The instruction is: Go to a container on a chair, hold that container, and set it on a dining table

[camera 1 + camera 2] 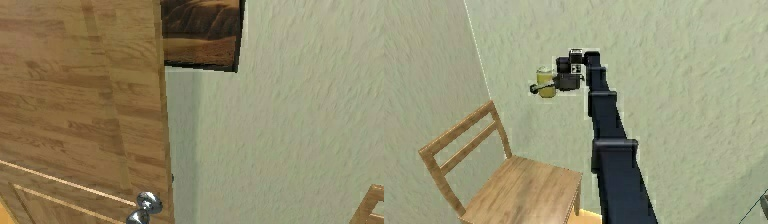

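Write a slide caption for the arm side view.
Extended arm by a pale wall, gripper holding a small yellowish container in the air, clear of the wooden chair.

place: home | wooden door (80,100) | framed picture (205,35) | wooden chair (514,187)
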